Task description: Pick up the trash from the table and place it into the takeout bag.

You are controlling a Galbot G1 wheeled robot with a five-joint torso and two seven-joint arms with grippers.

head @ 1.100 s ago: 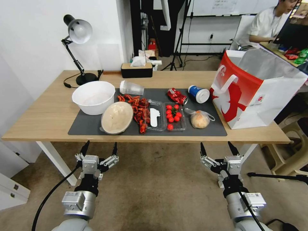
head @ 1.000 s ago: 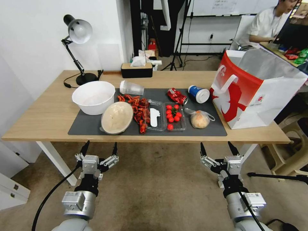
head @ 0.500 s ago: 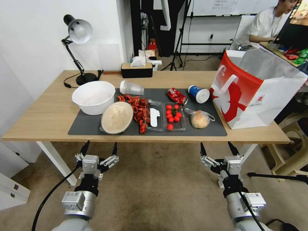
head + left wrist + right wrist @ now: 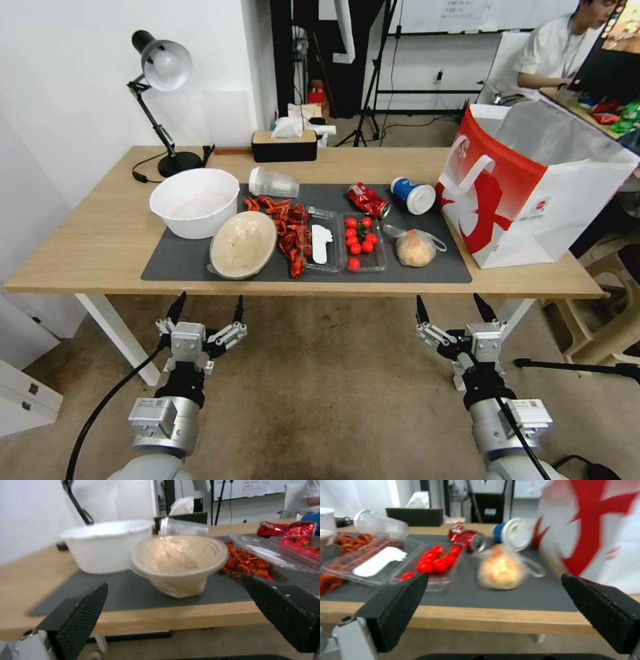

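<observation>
On the table's [image 4: 80, 247] dark mat lies the trash: a beige dish [image 4: 243, 244] [image 4: 180, 562], a clear plastic cup [image 4: 273, 182] [image 4: 380, 525], a crushed red can [image 4: 368, 199] [image 4: 466, 538], a blue-and-white cup [image 4: 413, 195] [image 4: 511, 533] and a wrapped bun [image 4: 416, 248] [image 4: 500, 570]. The red-and-white takeout bag [image 4: 533, 187] [image 4: 600, 535] stands open at the table's right end. My left gripper [image 4: 205, 308] and right gripper [image 4: 451, 308] are open in front of the table's front edge, a little above the height of its top, both holding nothing.
A white bowl [image 4: 195, 201], red crayfish shells [image 4: 290, 230], a clear tray [image 4: 323, 245] and a tray of cherry tomatoes [image 4: 361, 241] share the mat. A desk lamp [image 4: 163, 73] and a tissue box [image 4: 285, 143] stand at the back. A plastic chair [image 4: 607, 320] is at the right.
</observation>
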